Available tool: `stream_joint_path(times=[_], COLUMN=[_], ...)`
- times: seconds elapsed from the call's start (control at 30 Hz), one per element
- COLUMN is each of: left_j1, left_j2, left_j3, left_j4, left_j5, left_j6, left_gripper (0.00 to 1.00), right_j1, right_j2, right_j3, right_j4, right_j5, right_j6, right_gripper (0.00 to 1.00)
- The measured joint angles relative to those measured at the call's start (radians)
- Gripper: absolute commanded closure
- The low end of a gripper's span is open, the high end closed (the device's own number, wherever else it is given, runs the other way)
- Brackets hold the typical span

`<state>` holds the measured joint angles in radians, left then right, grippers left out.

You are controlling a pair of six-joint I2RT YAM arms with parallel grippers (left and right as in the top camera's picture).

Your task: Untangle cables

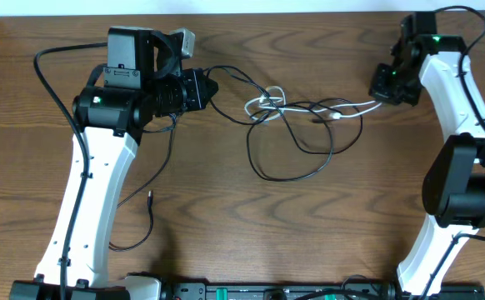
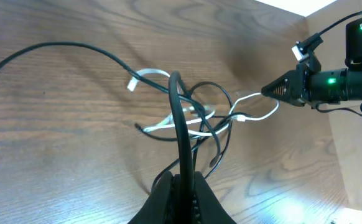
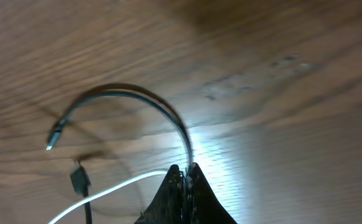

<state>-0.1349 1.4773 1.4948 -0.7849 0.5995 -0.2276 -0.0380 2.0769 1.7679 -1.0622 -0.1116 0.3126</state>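
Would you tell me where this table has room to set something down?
The brown wooden table is bare at its near middle, short of the black cable loop, and along the far edge. The middle is crowded: tangled thin black and white cables stretch from left pincer to right pincer.

The left gripper slants down toward the right and the right gripper points nearly straight down, tips well apart. Both claws are pressed fully together, each pinching a strand of the cables that runs out ahead of its tips. Behind the claws, the left arm and right arm fold back at the elbow.
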Motion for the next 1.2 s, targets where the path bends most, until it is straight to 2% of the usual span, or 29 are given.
stream_joint_path(times=[0.2,0.57,0.97,1.07,1.2], left_j1=[-0.001,-0.002,-0.003,-0.003,-0.003], left_j2=[0.000,0.000,0.000,0.000,0.000], left_j3=[0.000,0.000,0.000,0.000,0.000], left_j4=[-0.023,-0.093,-0.100,-0.100,-0.100], left_j5=[-0.011,-0.263,-0.372,-0.390,-0.386], left_j6=[0.016,0.028,0.046,0.045,0.045], left_gripper=[0.93,0.93,0.92,0.93,0.93], right_j1=[-0.005,-0.143,-0.179,-0.192,-0.192], right_j2=[0.000,0.000,0.000,0.000,0.000], right_j3=[0.000,0.000,0.000,0.000,0.000], right_j4=[-0.020,-0.072,-0.119,-0.115,-0.092], right_j5=[0.043,0.098,0.188,0.169,0.038], right_j6=[-0.011,-0.010,0.022,0.008,-0.099], right_gripper=[0.99,0.99,0.99,0.99,0.98])
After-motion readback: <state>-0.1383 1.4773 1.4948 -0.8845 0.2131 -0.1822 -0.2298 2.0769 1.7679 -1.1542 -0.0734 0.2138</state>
